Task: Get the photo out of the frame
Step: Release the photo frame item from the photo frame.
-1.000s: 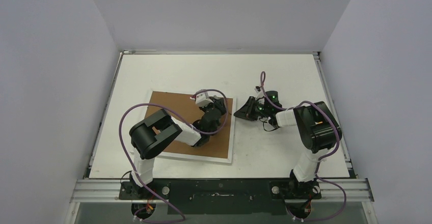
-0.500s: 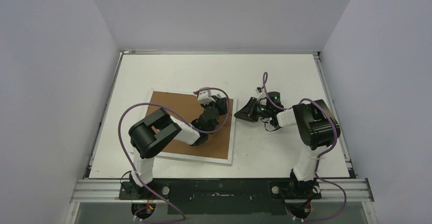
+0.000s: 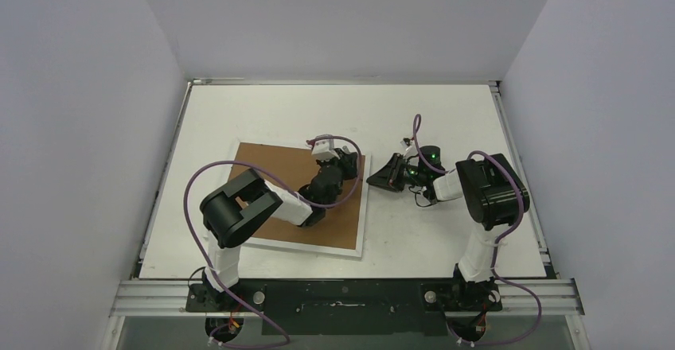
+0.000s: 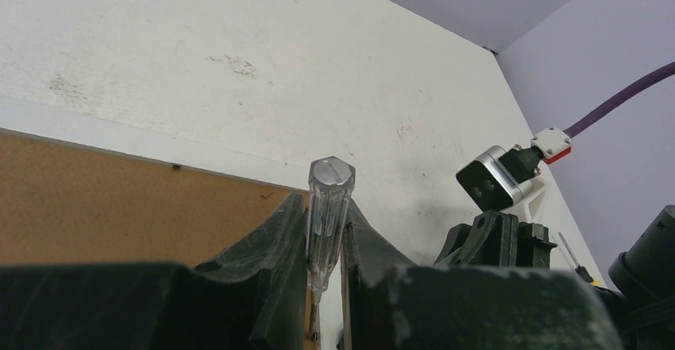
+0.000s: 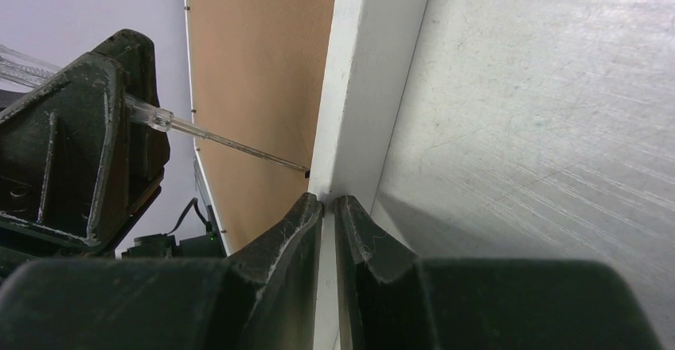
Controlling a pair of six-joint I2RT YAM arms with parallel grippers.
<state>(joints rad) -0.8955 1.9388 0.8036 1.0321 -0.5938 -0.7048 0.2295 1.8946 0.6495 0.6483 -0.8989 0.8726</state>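
Now your left gripper (image 4: 325,211) clamps a screwdriver (image 4: 332,179), tip touching the frame (image 5: 362,87) lying back-up beneath it; your right gripper (image 5: 329,201), jaws narrow, pinches the frame's white edge.

Left pincer (image 4: 325,207) clamped; right pincer (image 5: 330,201) pinched; tips facing.

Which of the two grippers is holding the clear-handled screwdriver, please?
The left gripper: the screwdriver is pinched upright between its fingers, tip at the frame. The right gripper has no tool between its fingers, which press against the frame's white border.
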